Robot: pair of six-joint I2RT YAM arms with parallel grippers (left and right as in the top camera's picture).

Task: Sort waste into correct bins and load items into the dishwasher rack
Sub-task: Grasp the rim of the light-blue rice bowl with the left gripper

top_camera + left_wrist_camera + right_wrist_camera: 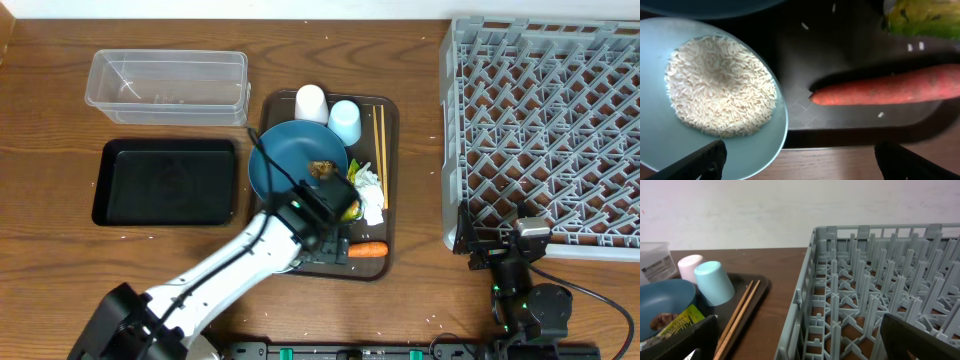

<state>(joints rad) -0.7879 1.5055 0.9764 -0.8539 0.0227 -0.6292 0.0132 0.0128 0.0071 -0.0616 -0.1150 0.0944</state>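
Left wrist alone shows rice [720,85] in light blue bowl [655,135]

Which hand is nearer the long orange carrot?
Left. The left hand hovers just beside the orange carrot over the dark brown tray; the right hand sits far off by the grey plastic rack.

The brown wooden table [60,250] carries a dark brown serving tray [390,230] near its middle. Left of that serving tray sit a clear tub [100,85], farther back, and a black tray [165,182] in front of it. The grey dishwasher rack [545,130] lies to the serving tray's right.
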